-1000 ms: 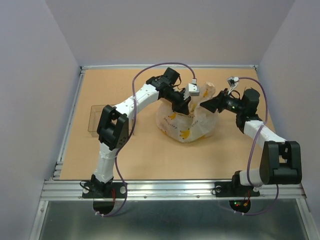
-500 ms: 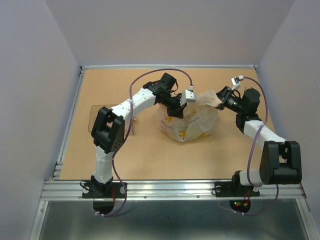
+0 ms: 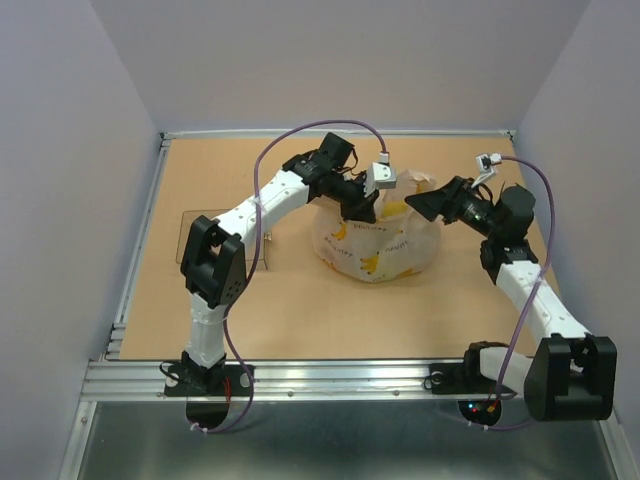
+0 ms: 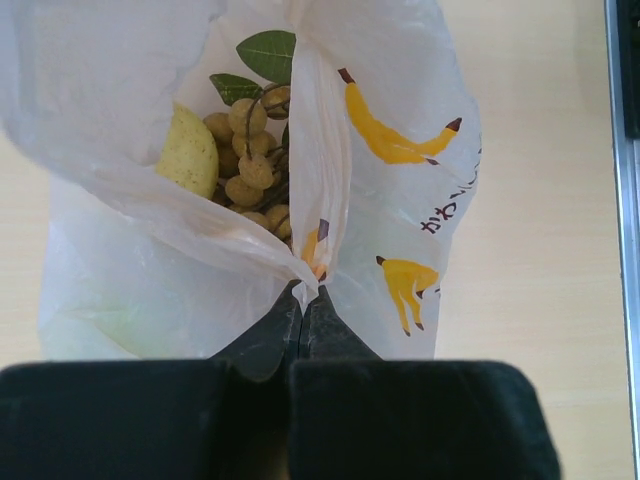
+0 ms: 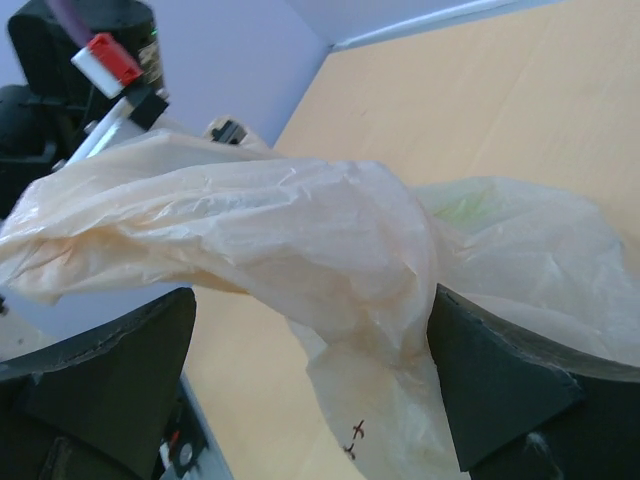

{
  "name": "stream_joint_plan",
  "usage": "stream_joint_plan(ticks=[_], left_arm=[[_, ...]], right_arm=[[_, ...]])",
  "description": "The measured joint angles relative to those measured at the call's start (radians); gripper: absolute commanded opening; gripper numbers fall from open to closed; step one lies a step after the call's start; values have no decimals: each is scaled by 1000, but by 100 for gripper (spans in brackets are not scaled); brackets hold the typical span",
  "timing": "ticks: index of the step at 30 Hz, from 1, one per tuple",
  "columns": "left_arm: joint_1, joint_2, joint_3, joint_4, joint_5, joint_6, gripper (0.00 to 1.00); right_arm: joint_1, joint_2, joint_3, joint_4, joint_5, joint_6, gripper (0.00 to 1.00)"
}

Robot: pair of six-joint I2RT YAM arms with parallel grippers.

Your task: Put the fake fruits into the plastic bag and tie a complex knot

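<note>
while in 1 plastic bag (image 4: pixel 400 150), 1 heap of fake fruits (image 4: pixel 250 165)

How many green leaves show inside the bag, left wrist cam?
2: a big leaf atop the fruit heap, a smaller leaf just lower left. The bag may hide more.

A: Quick, what's the bench (image 3: pixel 300 290) like?
B: Flat tan board, matte, soft even light. Silver alu rail (image 3: pixel 340 375) along the bench's near edge, thinner rail (image 3: pixel 140 240) down its left side.
A: And around the bench?
B: Plain pale lilac-grey walls, encl. on 3 sides: back wall (image 3: pixel 340 60) behind it, left wall (image 3: pixel 60 200) & right wall (image 3: pixel 600 150) beside it. Grey metal sheet (image 3: pixel 330 440) in front of the bench, past the alu rail.
</note>
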Motion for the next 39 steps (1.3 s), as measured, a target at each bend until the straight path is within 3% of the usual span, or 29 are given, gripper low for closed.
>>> stream_joint_plan(ticks=[6, 9, 10, 14, 17, 22, 28, 33, 39], left_arm=[[-1, 0, 0, 3, 18, -17, 0], [-8, 0, 0, -3, 24, -3, 0], [-14, 0, 0, -11, 21, 14, 0], [-43, -6, -28, -21, 13, 64, 3], [-56, -23, -90, -21, -6, 84, 29], [-59, -42, -106, -23, -18, 68, 56], [-51, -164, -37, 12, -10, -42, 64], [-44, -237, 84, 108, -35, -129, 76], [-39, -185, 237, 136, -47, -156, 74]], right_arm=[[95, 11, 0, -65, 182, -47, 97], [137, 42, 0, -68, 244, -39, 72], [143, 55, 0, -69, 264, -31, 49], [147, 89, 1, -76, 306, 0, 0], [145, 94, 2, -81, 330, 13, 1], [145, 94, 2, -87, 311, -6, 0], [145, 72, 2, -92, 245, -87, 0], [145, 54, 2, -91, 188, -153, 1], [145, 54, 2, -77, 126, -198, 0]])
